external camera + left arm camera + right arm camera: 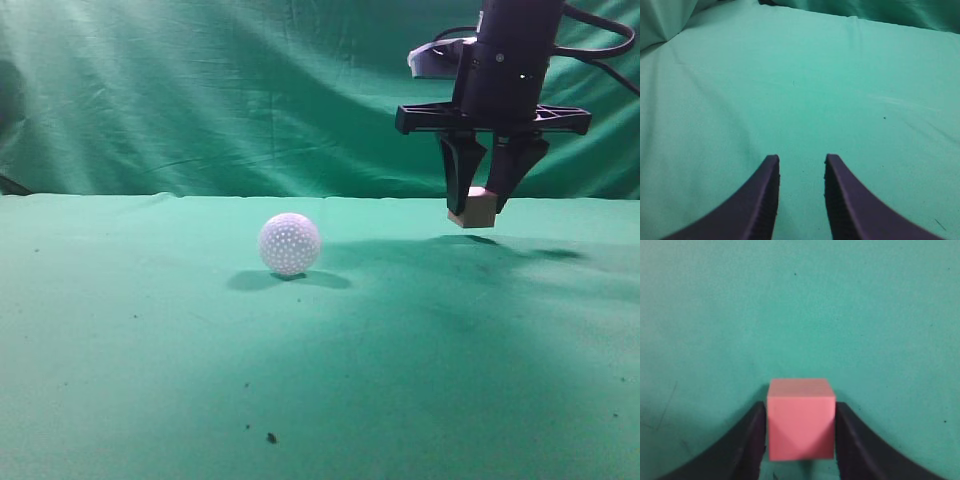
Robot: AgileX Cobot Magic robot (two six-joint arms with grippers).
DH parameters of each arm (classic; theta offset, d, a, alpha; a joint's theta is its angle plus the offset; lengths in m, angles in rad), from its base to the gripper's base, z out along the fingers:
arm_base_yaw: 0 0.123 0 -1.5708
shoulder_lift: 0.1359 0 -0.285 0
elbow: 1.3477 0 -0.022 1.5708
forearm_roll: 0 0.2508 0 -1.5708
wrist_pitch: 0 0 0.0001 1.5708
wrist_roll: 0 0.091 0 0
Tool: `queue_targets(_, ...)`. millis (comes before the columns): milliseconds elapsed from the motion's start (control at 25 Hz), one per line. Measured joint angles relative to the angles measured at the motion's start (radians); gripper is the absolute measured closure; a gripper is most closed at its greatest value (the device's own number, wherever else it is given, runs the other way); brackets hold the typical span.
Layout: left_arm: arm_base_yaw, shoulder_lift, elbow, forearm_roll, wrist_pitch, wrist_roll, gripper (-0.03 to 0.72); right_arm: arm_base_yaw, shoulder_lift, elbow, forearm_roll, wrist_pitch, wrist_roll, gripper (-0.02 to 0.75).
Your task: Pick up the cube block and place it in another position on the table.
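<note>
My right gripper is shut on the cube block and holds it just above the table at the back right. In the right wrist view the cube block looks pink and sits squeezed between the two dark fingers of my right gripper, with green cloth beneath. My left gripper is open and empty over bare green cloth; it does not show in the exterior view.
A white dimpled ball rests on the table to the left of the held cube. The wrinkled green backdrop curtain hangs behind the table. A few dark specks lie near the front.
</note>
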Motion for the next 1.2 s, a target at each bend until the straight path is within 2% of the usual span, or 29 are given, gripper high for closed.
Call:
queue_targets(120, 0.0, 0.0, 0.0, 0.0, 0.0, 0.0, 0.426, 0.0, -0.002, -0.002, 0.0, 0.016, 0.0, 0.233)
queue_targets(160, 0.0, 0.0, 0.0, 0.0, 0.0, 0.0, 0.426, 0.0, -0.01, -0.002, 0.0, 0.031, 0.0, 0.206)
queue_targets(240, 0.0, 0.0, 0.0, 0.0, 0.0, 0.0, 0.426, 0.0, -0.042, -0.002, 0.002, 0.083, 0.0, 0.211)
queue_targets(320, 0.0, 0.0, 0.0, 0.0, 0.0, 0.0, 0.426, 0.0, -0.102, -0.002, 0.007, 0.145, 0.0, 0.331)
queue_targets(440, 0.0, 0.0, 0.0, 0.0, 0.0, 0.0, 0.426, 0.0, -0.214, -0.002, 0.037, 0.225, 0.0, 0.615)
queue_targets(560, 0.0, 0.0, 0.0, 0.0, 0.0, 0.0, 0.426, 0.0, -0.357, 0.023, 0.084, 0.252, -0.018, 0.738)
queue_targets(720, 0.0, 0.0, 0.0, 0.0, 0.0, 0.0, 0.426, 0.0, -0.593, 0.133, 0.102, 0.259, -0.03, 0.738)
queue_targets(1200, 0.0, 0.0, 0.0, 0.0, 0.0, 0.0, 0.426, 0.0, -1.347, 0.634, 0.131, 0.18, -0.03, 0.738)
